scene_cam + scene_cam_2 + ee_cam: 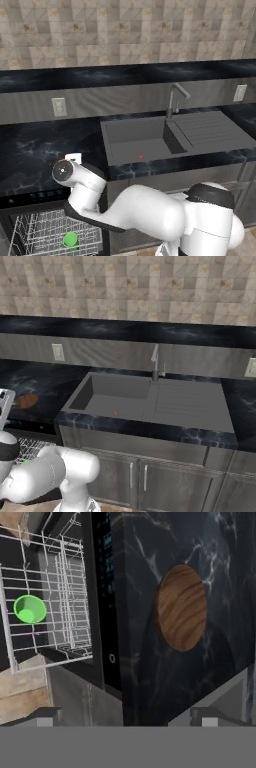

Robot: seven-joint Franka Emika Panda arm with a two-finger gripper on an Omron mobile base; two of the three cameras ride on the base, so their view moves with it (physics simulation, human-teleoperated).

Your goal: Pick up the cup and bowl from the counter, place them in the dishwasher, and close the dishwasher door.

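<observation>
On the counter (150, 677) the bowl (181, 608) lies untouched; the cup (29, 609) is racked. Gripper (127, 714) spread wide, empty; it should apparently centre over the bowl's rim before closing.

A grey sink (145, 142) with faucet (175, 99) sits below a tiled wall (125, 30).

White glossy arm (150, 212) showing rounded bulbous links, dark joint bands, 1 round dark-centred end cap, 2 small dark finger tips (45, 714).
</observation>
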